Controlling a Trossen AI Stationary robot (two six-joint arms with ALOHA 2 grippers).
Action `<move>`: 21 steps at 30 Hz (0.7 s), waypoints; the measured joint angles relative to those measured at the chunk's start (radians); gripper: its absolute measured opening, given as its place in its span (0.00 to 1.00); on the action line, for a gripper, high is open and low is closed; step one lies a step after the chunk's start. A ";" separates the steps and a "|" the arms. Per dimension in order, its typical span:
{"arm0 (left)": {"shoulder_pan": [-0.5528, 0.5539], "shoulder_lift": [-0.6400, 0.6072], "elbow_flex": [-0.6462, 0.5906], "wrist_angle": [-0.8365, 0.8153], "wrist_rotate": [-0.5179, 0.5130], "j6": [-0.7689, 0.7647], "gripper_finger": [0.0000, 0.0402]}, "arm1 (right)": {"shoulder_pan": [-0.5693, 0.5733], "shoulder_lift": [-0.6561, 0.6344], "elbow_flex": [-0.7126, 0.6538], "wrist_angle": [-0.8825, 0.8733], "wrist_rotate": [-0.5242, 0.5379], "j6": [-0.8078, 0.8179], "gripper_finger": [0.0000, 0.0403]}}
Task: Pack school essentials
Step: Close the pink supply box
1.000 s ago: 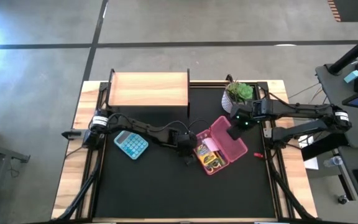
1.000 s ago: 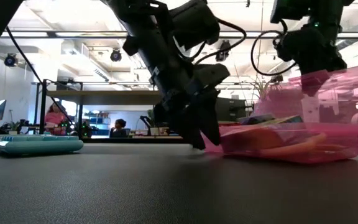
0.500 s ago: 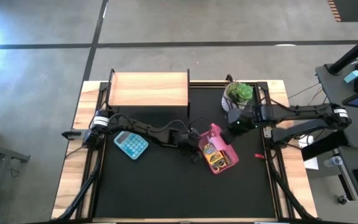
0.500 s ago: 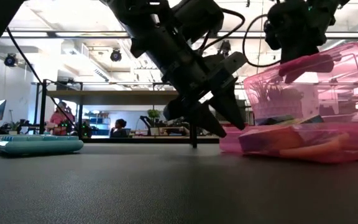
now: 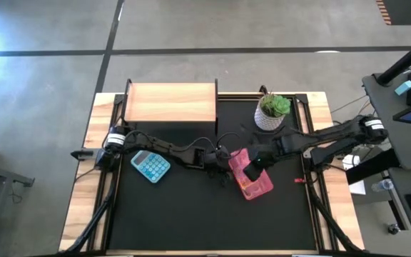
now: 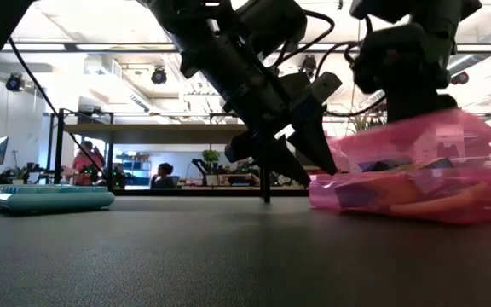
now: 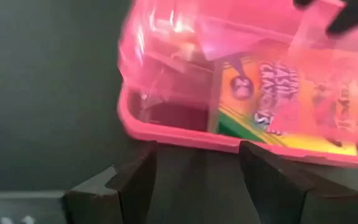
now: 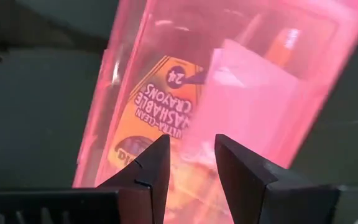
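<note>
Crayon box (image 7: 272, 106): lying flat inside the pink case (image 5: 252, 187), its yellow label showing through the translucent lid, just toward 3 o'clock from the middle of the surface (image 5: 191, 214). Sitting at 9 o'clock, well apart from the case: a teal calculator (image 5: 150, 165). Reaching in from 9 o'clock: the left hand (image 5: 216, 158), hanging open, fingers (image 7: 138, 180) spread just beside the case's near rim, gripping nothing. Coming in from 3 o'clock and pressing down over the case lid: the right hand (image 5: 252, 168); fingers open, not closed on the lid. Standing at 1 o'clock: a potted plant (image 5: 272, 111).
</note>
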 joint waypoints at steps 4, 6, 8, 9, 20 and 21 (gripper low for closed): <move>0.000 -0.008 0.001 -0.051 0.029 -0.009 0.53 | 0.028 0.061 0.000 0.037 -0.021 0.000 0.29; -0.002 -0.026 0.001 -0.087 0.065 -0.032 0.53 | 0.037 0.078 0.000 0.041 -0.020 -0.001 0.29; -0.005 -0.052 0.001 -0.102 0.089 -0.051 0.53 | 0.038 0.092 0.001 0.043 -0.020 -0.007 0.29; -0.009 -0.064 0.001 -0.097 0.092 -0.052 0.53 | 0.039 0.097 0.002 0.045 -0.020 -0.007 0.29; -0.063 -0.050 0.001 0.184 0.011 0.112 0.53 | 0.040 0.094 0.000 0.048 -0.001 -0.026 0.29; -0.066 -0.037 0.001 0.188 0.002 0.114 0.53 | 0.040 0.094 0.000 0.048 -0.001 -0.026 0.29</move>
